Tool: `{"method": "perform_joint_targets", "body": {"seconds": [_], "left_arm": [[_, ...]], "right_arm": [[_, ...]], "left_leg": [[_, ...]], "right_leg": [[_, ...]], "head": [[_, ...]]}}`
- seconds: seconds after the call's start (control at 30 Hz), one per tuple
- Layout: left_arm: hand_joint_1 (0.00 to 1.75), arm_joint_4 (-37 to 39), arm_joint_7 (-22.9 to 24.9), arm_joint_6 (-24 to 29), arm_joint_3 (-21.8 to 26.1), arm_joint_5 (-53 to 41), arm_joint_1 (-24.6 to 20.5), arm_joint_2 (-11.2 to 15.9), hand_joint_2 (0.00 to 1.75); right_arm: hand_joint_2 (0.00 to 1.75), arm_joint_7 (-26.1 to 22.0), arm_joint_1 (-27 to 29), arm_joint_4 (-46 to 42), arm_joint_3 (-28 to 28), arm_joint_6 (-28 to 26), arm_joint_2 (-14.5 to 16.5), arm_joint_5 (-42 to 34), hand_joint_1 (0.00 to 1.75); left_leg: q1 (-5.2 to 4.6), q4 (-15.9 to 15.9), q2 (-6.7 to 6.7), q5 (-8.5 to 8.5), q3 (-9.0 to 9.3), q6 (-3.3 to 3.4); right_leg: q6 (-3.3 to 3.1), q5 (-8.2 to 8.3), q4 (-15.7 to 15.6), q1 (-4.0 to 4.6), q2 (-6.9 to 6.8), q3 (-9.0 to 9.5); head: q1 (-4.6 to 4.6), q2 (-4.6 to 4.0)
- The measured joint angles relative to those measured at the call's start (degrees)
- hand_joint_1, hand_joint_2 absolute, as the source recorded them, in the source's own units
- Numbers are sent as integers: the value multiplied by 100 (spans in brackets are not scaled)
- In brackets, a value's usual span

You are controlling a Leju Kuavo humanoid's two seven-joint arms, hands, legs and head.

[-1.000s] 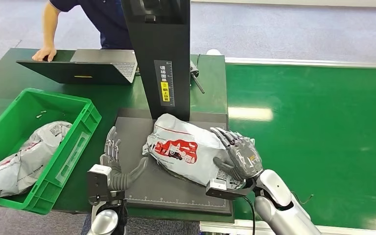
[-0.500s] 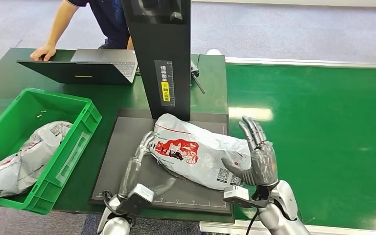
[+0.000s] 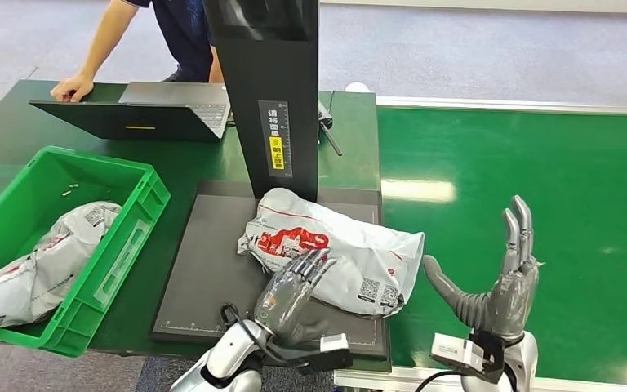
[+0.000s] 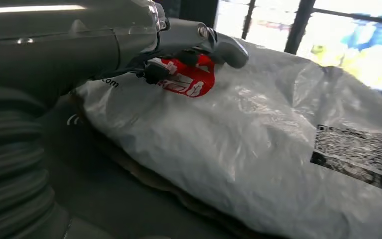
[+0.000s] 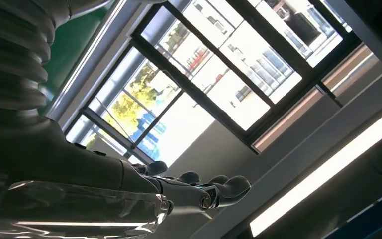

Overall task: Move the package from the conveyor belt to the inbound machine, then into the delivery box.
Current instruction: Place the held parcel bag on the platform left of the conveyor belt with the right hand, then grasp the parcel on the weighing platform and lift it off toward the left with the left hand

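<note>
A white plastic package (image 3: pixel 339 247) with a red logo and a QR label lies on the dark platform of the inbound machine (image 3: pixel 212 269), at the foot of its black column (image 3: pixel 273 98). My left hand (image 3: pixel 290 296) lies flat against the package's near side, fingers reaching onto it; the left wrist view shows the fingers (image 4: pixel 214 42) on the wrapping beside the red print (image 4: pixel 191 82). My right hand (image 3: pixel 502 282) is raised over the green conveyor belt (image 3: pixel 539 180), fingers spread and pointing up, holding nothing. The right wrist view shows these fingers (image 5: pixel 199 191) against windows.
A green delivery box (image 3: pixel 122 245) at the left holds another white package (image 3: pixel 45 261). A person (image 3: pixel 159 33) leans on the table behind an open laptop (image 3: pixel 143 110). The conveyor's pale edge rail (image 3: pixel 522 104) runs along the far side.
My right hand has let go of the package and swung right, off it, rising over the belt. My left hand has moved right across the platform onto the package's near side.
</note>
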Motion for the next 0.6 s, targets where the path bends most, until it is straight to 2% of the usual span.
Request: {"method": "perform_joint_targets", "body": {"seconds": [0.1, 0.17, 0.3, 0.43, 0.5, 0.57, 0.6], "left_arm": [[0, 251, 650, -197, 96, -202, -204, -93, 175], [0, 384, 865, -279, 202, -326, -304, -140, 175], [0, 564, 1025, -229, 490, -508, -383, -206, 175], [0, 644, 1078, 137, 868, -781, -349, -222, 175], [24, 646, 1017, 268, 1061, -849, -317, -222, 175], [112, 646, 937, 262, 1201, -840, -290, -222, 175], [143, 646, 904, 245, 1251, -830, -275, -222, 175]], "right_arm": [[175, 95, 372, -297, -209, -14, 142, 59, 0], [175, 129, 581, -459, -346, -11, 238, 51, 0], [175, 152, 826, -653, -572, -5, 413, -21, 0], [175, 195, 1010, -807, -778, 10, 604, -67, 0], [175, 220, 1076, -871, -870, 21, 701, -65, 0], [175, 229, 1110, -902, -932, 28, 785, -61, 0], [175, 230, 1122, -907, -956, 31, 822, -59, 0]], "left_leg": [[0, -4, -1, -2, 5, 1], [0, -7, 0, -6, 16, 2], [0, -10, 5, -11, 48, 5], [0, -11, 7, -6, 63, 3], [1, -11, 8, -1, 65, 2], [1, -10, 7, 2, 67, 3], [1, -10, 7, 3, 67, 3]], "right_leg": [[0, -1, 0, 0, -1, 10], [0, -3, -2, 0, 0, 25], [0, -4, -4, 0, 4, 55], [-2, -2, -4, 0, 6, 70], [-4, 1, -3, 1, 6, 70], [-3, 2, -3, 2, 6, 71], [-3, 2, -3, 2, 6, 72]], "head": [[1, 0], [0, 0], [0, 0], [0, 0], [0, 0], [1, 0], [0, 0]]}}
